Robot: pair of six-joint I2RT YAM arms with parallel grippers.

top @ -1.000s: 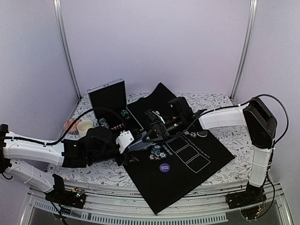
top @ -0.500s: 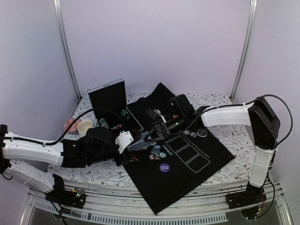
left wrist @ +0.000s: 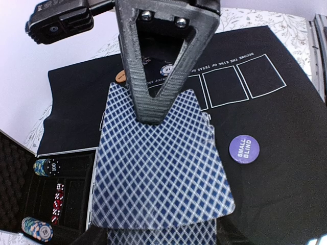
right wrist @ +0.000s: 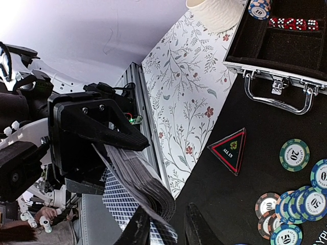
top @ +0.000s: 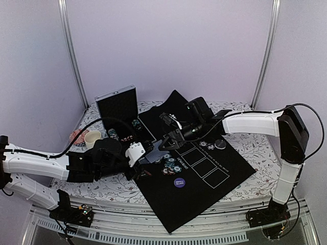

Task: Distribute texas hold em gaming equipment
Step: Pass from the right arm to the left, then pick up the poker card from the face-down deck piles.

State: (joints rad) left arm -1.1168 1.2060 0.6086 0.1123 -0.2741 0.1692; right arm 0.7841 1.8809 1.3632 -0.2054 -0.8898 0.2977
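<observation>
Black mat (top: 204, 189): unchanged over the last second. Its white rectangles hold no cards, so the dealing looks barely begun.
Silver case (top: 116, 104): stands open at the far left, where it was.
Right arm: has stretched flatter across the mat, and the dark round button (top: 220, 144) now lies fully uncovered beside it.
Left gripper (top: 148, 157): clenched on the deck of playing cards (right wrist: 135, 176), holding it over the mat's left edge as before.
Right gripper (top: 167, 142): its jaws are still apart, with one finger lying on the top card (left wrist: 163, 173) at its far edge.
Top card: sits skewed off the deck beneath it, so it is probably about to be drawn off for dealing.
Poker chips (top: 171, 164): clustered on the mat just beside the deck, unmoved.
Purple button (top: 179, 182): near the chips, unmoved.
Left wrist alone: shows the card's lattice back, one right finger lying across it, and SMALL BLIND on the purple button. The lower finger is hidden.
Right wrist alone: shows the deck edge-on between its fingers, a red-edged black triangle (right wrist: 230, 149) marked ALL IN, and red dice (right wrist: 294, 23) in the case.
</observation>
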